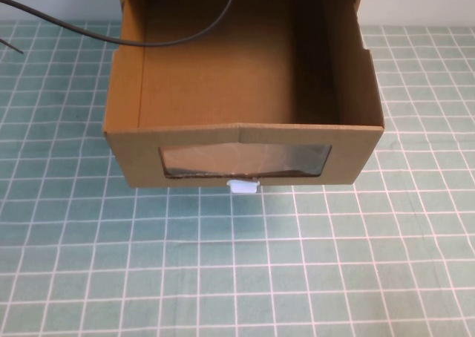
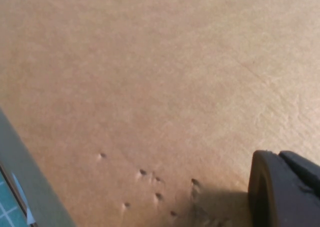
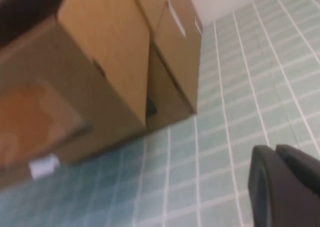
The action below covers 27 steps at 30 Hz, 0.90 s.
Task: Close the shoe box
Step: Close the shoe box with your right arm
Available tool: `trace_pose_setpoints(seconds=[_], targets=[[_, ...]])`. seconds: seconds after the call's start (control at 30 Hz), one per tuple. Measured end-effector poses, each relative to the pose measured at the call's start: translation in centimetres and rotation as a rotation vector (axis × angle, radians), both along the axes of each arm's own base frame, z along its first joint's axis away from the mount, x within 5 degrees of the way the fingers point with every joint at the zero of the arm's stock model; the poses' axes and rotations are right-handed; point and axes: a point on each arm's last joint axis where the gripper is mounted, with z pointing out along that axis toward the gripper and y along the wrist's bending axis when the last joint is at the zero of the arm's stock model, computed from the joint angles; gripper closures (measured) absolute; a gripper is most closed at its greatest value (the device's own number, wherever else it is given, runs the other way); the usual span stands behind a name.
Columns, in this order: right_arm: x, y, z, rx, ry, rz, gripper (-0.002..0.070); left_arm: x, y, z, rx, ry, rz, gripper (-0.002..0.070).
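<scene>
**Drawer pulled out, box open**

We see the box [image 1: 245, 92] standing at the far middle of the tabletop [image 1: 237, 277], which is covered in a green grid of white lines. Its drawer is drawn out toward us, and the high view looks straight down into the bare cardboard inside. The front panel faces us with a clear window [image 1: 245, 161] in it, and a small white tab [image 1: 244, 185] hangs just below the window, at the panel's lower edge. A black cable [image 1: 148, 41] loops across the box's far left corner and runs off to the left.

Neither arm shows in the high view. In the left wrist view, the left gripper [image 2: 287, 189] sits close against a plain cardboard face [image 2: 150, 87] marked with a few small dents; only one dark finger is in view, so we cannot tell how the jaws stand. In the right wrist view, the right gripper [image 3: 285, 187] hangs over the tabletop beside the box [image 3: 100, 77], apart from it; again only one finger shows, and we cannot tell the state of its jaws.
</scene>
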Motion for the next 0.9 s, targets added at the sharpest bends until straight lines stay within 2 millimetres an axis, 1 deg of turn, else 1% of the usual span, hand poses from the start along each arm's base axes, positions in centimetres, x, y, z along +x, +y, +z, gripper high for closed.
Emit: trace_pose_setpoints(seconds=[0.07,0.23,0.33,0.37,0.4,0.47,0.53,0.57,0.67,0.77,0.9], targets=[[0.1,-0.3,0.7,0.121,-0.046,-0.047,0.0689,0.0,0.0,0.0,0.001,0.002,-0.001,0.068],[0.3,-1.1,1.6,0.209,-0.127,-0.122,0.0689,0.0,0.0,0.0,-0.002,0.003,-0.001,0.068],[0.3,-0.7,1.4,0.205,-0.076,-0.087,0.0689,0.0,0.0,0.0,-0.004,0.004,-0.001,0.068],[0.3,-0.4,1.7,0.197,-0.038,-0.056,0.0688,0.0,0.0,0.0,-0.004,0.004,-0.001,0.068],[0.3,-0.1,2.3,0.188,-0.015,-0.026,0.0689,0.0,0.0,0.0,-0.004,0.004,-0.001,0.068],[0.6,0.7,4.1,0.133,0.066,0.05,0.0689,0.0,0.0,0.0,-0.003,0.005,-0.002,0.068],[1.1,1.4,5.8,0.044,0.155,0.121,0.0688,0.0,0.0,0.0,-0.003,0.005,-0.002,0.068],[1.5,1.8,6.7,-0.015,0.212,0.157,0.0688,0.0,0.0,0.0,-0.003,0.005,-0.002,0.068],[3.4,2.5,8.6,-0.188,0.402,0.24,0.0687,0.0,0.0,0.0,-0.003,0.006,-0.003,0.068],[5.5,2.6,9.7,-0.34,0.529,0.263,0.0687,-0.1,0.0,0.0,-0.002,0.007,-0.005,0.068],[8.7,3.2,10.9,-0.43,0.607,0.295,0.0687,-0.1,0.0,0.0,-0.002,0.008,-0.005,0.068]])
